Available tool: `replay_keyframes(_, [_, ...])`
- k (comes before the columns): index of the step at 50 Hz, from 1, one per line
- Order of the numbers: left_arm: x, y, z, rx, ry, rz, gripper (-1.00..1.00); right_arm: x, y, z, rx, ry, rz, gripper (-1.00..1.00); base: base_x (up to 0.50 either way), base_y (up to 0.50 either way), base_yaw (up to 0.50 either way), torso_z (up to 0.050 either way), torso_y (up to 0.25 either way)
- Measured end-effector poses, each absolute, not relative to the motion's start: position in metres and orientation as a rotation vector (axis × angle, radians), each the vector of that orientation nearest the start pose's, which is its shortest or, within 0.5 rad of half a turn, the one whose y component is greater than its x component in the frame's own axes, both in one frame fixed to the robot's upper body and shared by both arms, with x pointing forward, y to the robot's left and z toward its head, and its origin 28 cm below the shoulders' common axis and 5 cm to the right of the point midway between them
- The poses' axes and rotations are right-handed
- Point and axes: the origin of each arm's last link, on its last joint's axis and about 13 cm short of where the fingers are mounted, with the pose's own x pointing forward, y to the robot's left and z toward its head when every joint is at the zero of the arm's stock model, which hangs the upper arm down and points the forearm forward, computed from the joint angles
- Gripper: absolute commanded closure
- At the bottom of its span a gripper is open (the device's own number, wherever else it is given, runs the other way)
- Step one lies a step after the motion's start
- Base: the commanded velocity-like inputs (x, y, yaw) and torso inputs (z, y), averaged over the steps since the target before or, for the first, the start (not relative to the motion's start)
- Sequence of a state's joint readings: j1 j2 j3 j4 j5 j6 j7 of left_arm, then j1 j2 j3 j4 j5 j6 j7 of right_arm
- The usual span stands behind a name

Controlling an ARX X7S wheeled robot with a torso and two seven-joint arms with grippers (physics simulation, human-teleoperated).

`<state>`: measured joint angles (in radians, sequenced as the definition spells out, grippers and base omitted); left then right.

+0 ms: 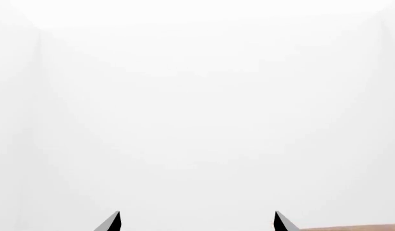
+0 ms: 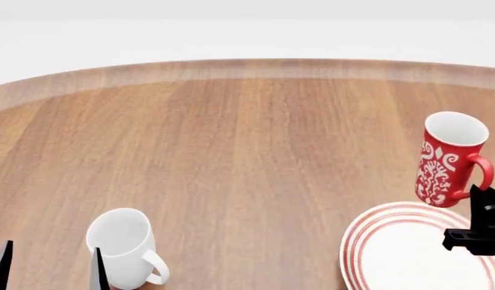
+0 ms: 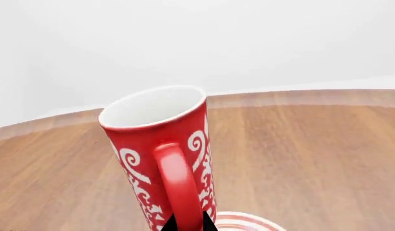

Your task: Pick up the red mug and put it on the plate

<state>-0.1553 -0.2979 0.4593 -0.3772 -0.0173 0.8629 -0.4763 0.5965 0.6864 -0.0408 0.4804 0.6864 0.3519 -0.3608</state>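
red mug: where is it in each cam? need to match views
Head view: the red mug is at the right edge, tilted, its base overlapping the plate rim, right gripper at its handle.
Right wrist view: the mug fills the centre, handle facing the camera, between the fingertips.
Left wrist view: not in it.
Shared landmark: the wooden table with its curved far edge.
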Motion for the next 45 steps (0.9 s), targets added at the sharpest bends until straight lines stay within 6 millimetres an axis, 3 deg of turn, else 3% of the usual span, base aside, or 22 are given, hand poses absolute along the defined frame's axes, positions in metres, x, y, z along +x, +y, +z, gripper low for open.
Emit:
replay_keyframes(25, [0.221, 0.206, 0.012, 0.075, -0.582, -0.037, -1.0, 0.292, -0.302, 0.099, 0.128, 0.122, 0.132, 1.0, 0.0, 0.0, 0.0, 0.0, 0.0])
replay_keyframes(45, [0.221, 0.206, 0.012, 0.074, -0.584, -0.043, -1.0, 0.291, -0.306, 0.098, 0.124, 0.085, 0.127, 1.0, 0.0, 0.0, 0.0, 0.0, 0.001])
